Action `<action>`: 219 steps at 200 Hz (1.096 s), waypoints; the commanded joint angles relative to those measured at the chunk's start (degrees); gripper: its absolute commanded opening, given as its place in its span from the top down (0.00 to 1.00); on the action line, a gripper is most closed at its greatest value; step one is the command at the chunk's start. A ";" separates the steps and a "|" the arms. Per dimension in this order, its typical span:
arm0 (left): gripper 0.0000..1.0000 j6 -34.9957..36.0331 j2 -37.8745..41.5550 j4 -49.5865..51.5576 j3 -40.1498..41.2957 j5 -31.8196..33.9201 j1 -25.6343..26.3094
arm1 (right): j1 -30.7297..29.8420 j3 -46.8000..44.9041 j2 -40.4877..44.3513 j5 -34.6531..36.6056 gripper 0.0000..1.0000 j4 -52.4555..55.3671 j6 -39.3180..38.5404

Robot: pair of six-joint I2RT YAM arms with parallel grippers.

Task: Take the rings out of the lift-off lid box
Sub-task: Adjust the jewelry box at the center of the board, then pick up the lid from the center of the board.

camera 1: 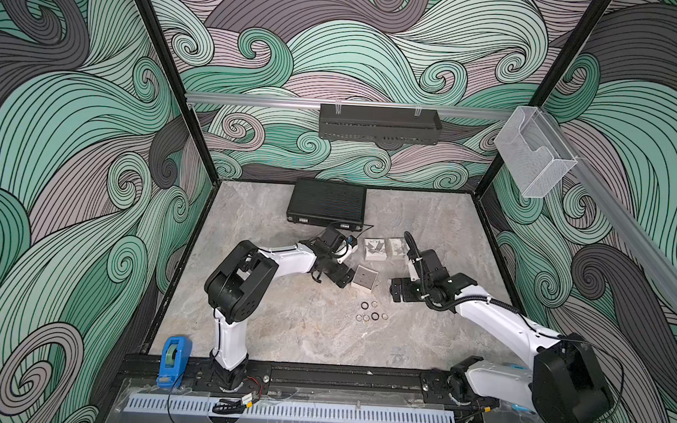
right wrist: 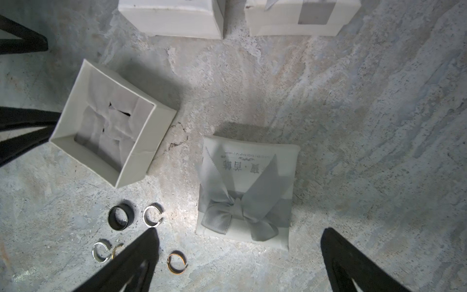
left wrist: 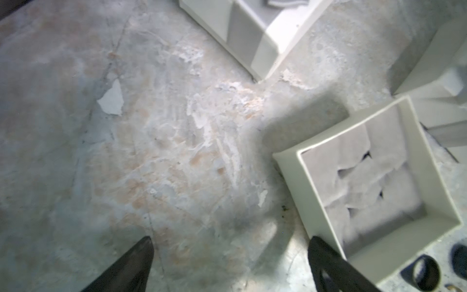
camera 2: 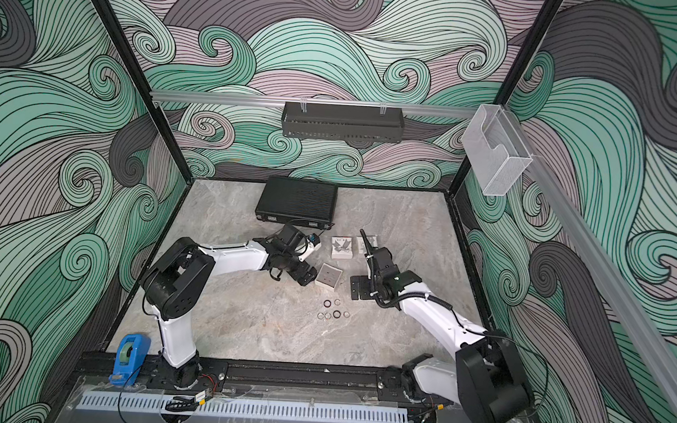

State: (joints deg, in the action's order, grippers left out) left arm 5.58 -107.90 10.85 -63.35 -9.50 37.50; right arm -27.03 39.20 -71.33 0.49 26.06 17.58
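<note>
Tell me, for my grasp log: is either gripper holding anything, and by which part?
Nothing is held. The left gripper stands open beside the open box, right gripper open over the ribboned lid; the rings lie loose.

Six small rings [camera 1: 365, 305] (two black, the rest pale metal) lie loosely clustered just beside the open white box [camera 1: 364, 278], lid off, its crumpled pale lining exposed
</note>
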 commanded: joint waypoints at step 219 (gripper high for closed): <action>0.03 -0.31 23.18 -0.51 15.66 9.72 1.88 | -3.64 7.73 -17.07 8.10 0.18 -1.69 2.52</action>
State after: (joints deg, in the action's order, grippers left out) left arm 4.91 -86.72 10.66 -48.62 -1.08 39.90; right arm -30.06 45.91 -87.50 6.35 24.18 20.01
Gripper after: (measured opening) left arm 0.974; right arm 0.833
